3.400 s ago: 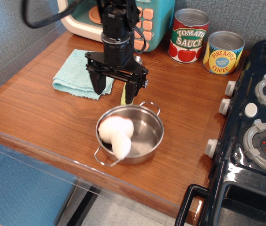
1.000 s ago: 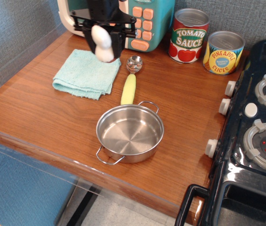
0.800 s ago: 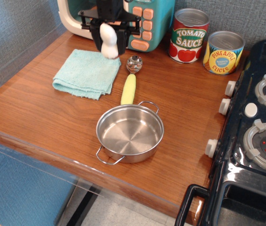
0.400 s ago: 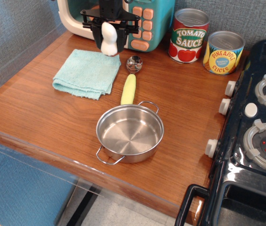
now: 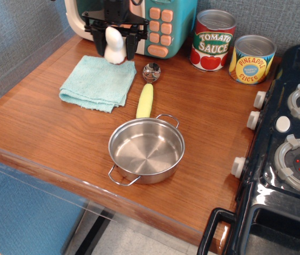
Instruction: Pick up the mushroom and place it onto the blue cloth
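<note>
**Mushroom held at the cloth's far edge**

We find the gripper (image 5: 114,43) with its jaws clamped on the mushroom (image 5: 113,44), which hangs over the back edge of the blue cloth (image 5: 98,83). We advise carrying it toward the cloth's middle (away from the steel scoop (image 5: 151,71) alongside), lowering until it rests, then releasing.

— Lighting? 
— Bright, even, diffuse; shadows soft and short. 
— Glare? 
— Highlights inside the steel pot (image 5: 147,150); sheen on the black stove (image 5: 277,175) at three o'clock. 
— Focus? 
— Sharp throughout; slight softness at the edges.
</note>
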